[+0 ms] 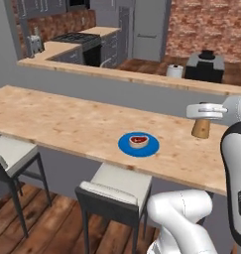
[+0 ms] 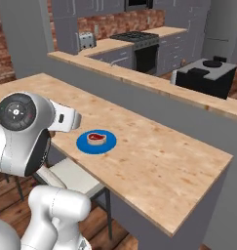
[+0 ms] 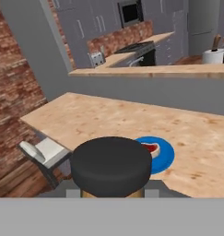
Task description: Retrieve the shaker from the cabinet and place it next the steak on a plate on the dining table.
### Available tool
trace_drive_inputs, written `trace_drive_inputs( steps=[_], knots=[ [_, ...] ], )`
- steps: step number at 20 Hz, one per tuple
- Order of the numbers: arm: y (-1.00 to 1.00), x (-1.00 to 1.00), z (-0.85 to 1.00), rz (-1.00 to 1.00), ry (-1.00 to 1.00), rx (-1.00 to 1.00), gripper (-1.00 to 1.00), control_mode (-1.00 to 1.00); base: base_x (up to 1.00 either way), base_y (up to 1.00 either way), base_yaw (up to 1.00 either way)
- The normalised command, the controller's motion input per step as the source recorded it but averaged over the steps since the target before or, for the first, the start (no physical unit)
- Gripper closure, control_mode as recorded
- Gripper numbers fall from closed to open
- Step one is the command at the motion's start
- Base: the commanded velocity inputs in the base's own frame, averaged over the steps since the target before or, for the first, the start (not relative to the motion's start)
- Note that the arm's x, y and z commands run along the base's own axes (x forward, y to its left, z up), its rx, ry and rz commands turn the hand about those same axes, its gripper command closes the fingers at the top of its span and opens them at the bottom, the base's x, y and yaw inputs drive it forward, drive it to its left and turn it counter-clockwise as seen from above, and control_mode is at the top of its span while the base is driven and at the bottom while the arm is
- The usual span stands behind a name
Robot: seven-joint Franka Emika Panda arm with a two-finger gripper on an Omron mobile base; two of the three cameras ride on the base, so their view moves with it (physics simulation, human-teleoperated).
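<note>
My gripper is shut on the shaker, a small tan-wood piece held upright in the air short of the dining table. In the hand view its black cap looms in the foreground. The blue plate lies on the table well beyond the shaker. The steak lies on it. In the right base view my arm hides the shaker, and the plate with the steak lies well beyond the hand. Grey upper cabinets hang in the far kitchen; which is the task's cabinet I cannot tell.
Two stools stand under the table's near edge. A raised wooden ledge runs behind the table, with a paper roll and a black appliance past it. The table's right end is bare wood.
</note>
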Motion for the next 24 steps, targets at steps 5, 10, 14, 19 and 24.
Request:
trace_drive_inputs(
  steps=[5, 10, 14, 19, 24],
  knots=[
    [0.0, 0.0, 0.0, 0.0, 0.0, 0.0, 1.0, 1.0, 0.42, 0.18, -0.25],
    [0.0, 0.0, 0.0, 0.0, 0.0, 0.0, 1.0, 1.0, 0.3, 0.01, -0.18],
    [0.0, 0.0, 0.0, 0.0, 0.0, 0.0, 1.0, 1.0, 0.0, 0.0, -0.16],
    [0.0, 0.0, 0.0, 0.0, 0.0, 0.0, 1.0, 1.0, 0.0, 0.0, -0.16],
    [-0.07, 0.02, -0.03, -0.01, 0.0, 0.0, 1.0, -1.0, 0.0, 0.0, -0.07]
  ],
)
